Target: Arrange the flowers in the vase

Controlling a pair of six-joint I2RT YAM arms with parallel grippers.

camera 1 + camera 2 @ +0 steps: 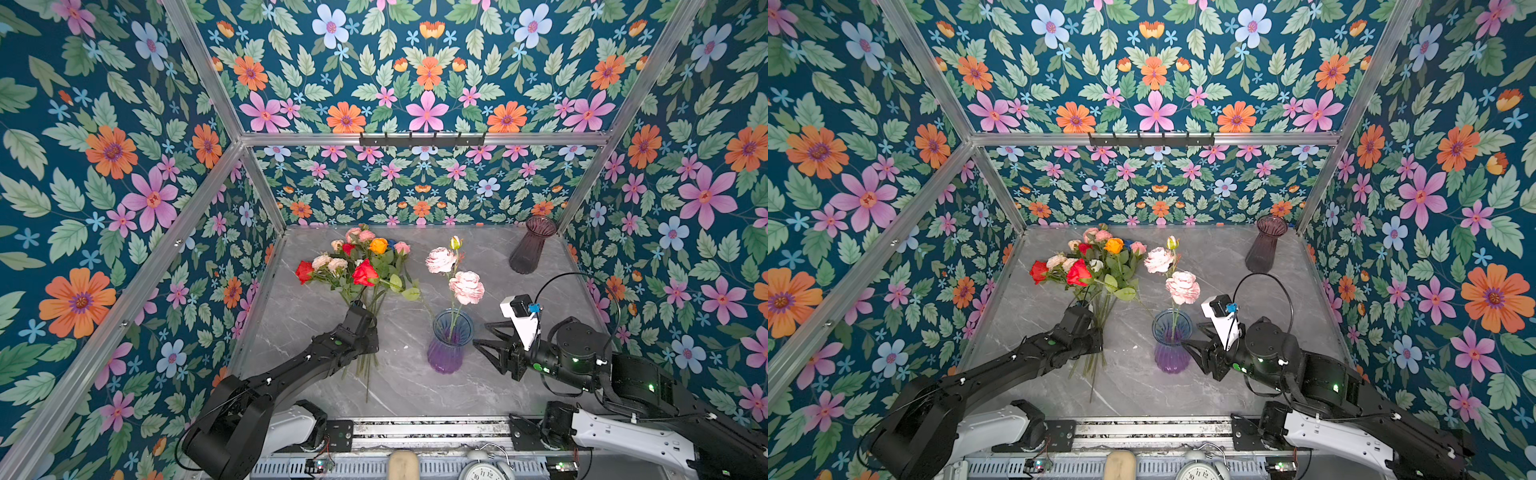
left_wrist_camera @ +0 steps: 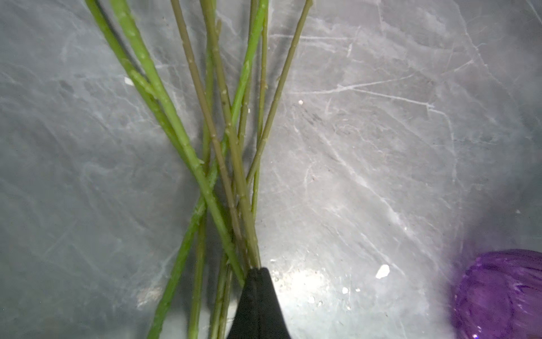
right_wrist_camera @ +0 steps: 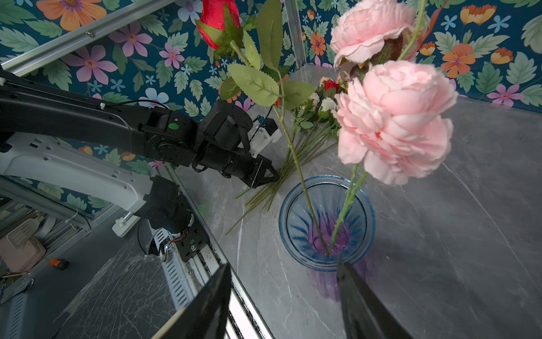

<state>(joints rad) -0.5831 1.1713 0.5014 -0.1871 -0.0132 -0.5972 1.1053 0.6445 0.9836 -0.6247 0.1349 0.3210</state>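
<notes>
The grey marble-patterned bench (image 1: 436, 395) is closed on three sides by flowered wallpaper walls. Bare surface lies in front of and to the right of the ribbed blue-and-purple glass vase (image 1: 451, 340). A dark purple glass vase (image 1: 532, 245) stands well behind it, in the far right corner. Two pale pink peony blooms (image 1: 465, 286) stand in the blue vase, and a red rose (image 3: 217, 26) leans out toward the bunch of mixed flowers (image 1: 361, 266) lying to its left. The left arm stretches low over the stem ends. Its left claw (image 2: 257, 271) is pinched together there, though whether a stem is caught cannot be told. The right arm lies level, with the right claw (image 1: 484, 336) spread wide just right of the vase.
</notes>
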